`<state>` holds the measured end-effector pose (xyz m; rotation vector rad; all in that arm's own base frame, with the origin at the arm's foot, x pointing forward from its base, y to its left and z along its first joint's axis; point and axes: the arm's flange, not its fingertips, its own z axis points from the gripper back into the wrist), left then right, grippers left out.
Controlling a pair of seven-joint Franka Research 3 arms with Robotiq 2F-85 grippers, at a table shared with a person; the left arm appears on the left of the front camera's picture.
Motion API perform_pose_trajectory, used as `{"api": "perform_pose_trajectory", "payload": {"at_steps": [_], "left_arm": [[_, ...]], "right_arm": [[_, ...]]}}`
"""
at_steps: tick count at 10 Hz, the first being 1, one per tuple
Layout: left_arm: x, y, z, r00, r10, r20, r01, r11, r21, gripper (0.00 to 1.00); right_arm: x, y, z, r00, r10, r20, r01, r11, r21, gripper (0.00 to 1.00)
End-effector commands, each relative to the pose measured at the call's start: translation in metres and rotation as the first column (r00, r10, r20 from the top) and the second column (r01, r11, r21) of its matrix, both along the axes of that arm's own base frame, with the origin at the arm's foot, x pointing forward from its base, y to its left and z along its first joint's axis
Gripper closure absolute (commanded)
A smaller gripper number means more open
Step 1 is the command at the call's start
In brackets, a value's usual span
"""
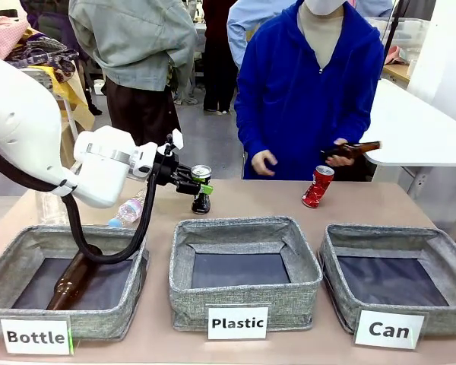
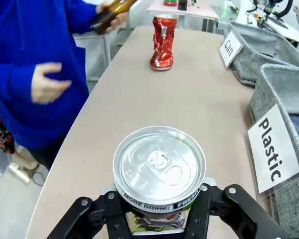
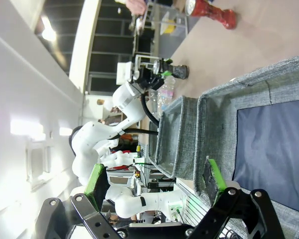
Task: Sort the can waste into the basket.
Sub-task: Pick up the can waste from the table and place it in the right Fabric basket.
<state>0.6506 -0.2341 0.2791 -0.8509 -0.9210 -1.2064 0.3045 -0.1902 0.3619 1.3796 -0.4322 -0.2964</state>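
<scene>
Your three bins sit in a row along the near edge of the beige table (image 1: pixel 365 209). On your left, the grey fabric bin labelled "Bottle" (image 1: pixel 30 236) has a brown glass bottle (image 1: pixel 72 281) lying slanted on its dark floor. The grey fabric bin labelled "Plastic" (image 1: pixel 243 225) is in the middle. The grey fabric bin labelled "Can" (image 1: pixel 395 232) is on your right, with its dark floor in plain sight. A clear plastic bottle (image 1: pixel 129 211) lies on the table just behind the "Bottle" bin.

Your left gripper (image 1: pixel 200 190) is clamped on the slim black metal can with a silver top (image 1: pixel 201 185), which is upright behind the "Plastic" bin. In the left wrist view the black fingers pinch the can just under its rim. You cannot tell whether its base touches the table.

The red dented metal can (image 1: pixel 317 186) stands tilted on the table behind the gap between the "Plastic" and "Can" bins, well apart from either gripper. The person in a blue hooded top (image 1: pixel 311 84) at the far side holds a second brown glass bottle (image 1: pixel 353 149) in one hand, just above and beside that can.

Your right gripper (image 3: pixel 157 181) is spread wide, with nothing between its green pads. It hangs by a grey bin whose label cannot be read from that wrist.
</scene>
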Motion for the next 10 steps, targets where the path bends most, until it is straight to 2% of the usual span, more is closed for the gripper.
{"api": "perform_pose_trajectory", "payload": {"at_steps": [1, 3, 5, 6, 7, 8, 9, 10], "left_arm": [[-0.017, 0.011, 0.029, 1.0, -0.017, 0.026, 0.019, 0.998, -0.067, 1.0], [-0.05, 0.037, 0.091, 0.998, 0.013, 0.057, -0.01, 0.998, -0.057, 1.0], [-0.097, 0.079, 0.156, 0.999, 0.02, 0.045, -0.023, 0.997, 0.067, 1.0], [-0.119, 0.1, 0.179, 1.0, -0.027, -0.006, 0.027, 0.988, 0.153, 1.0], [-0.133, 0.118, 0.193, 0.978, -0.19, -0.089, 0.206, 0.949, 0.24, 1.0], [-0.141, 0.13, 0.203, 0.939, -0.312, -0.145, 0.343, 0.887, 0.309, 1.0], [-0.148, 0.131, 0.208, 0.806, -0.533, -0.258, 0.59, 0.761, 0.271, 1.0], [-0.153, 0.124, 0.205, 0.73, -0.634, -0.253, 0.681, 0.707, 0.192, 1.0]], "right_arm": [[0.0, -0.001, 0.002, 1.0, 0.005, 0.011, -0.005, 1.0, 0.002, 0.0], [0.0, -0.001, 0.002, 1.0, 0.005, 0.011, -0.005, 1.0, 0.002, 0.0], [0.0, -0.001, 0.002, 1.0, 0.005, 0.011, -0.005, 1.0, 0.002, 0.0], [0.0, -0.001, 0.002, 1.0, 0.005, 0.011, -0.005, 1.0, 0.002, 0.0], [0.0, -0.001, 0.002, 1.0, 0.005, 0.011, -0.005, 1.0, 0.002, 0.0], [0.0, -0.001, 0.002, 1.0, 0.005, 0.011, -0.005, 1.0, 0.002, 0.0], [0.0, -0.001, 0.002, 1.0, 0.005, 0.011, -0.005, 1.0, 0.002, 0.0], [0.0, -0.001, 0.002, 1.0, 0.005, 0.011, -0.005, 1.0, 0.002, 0.0]]}}
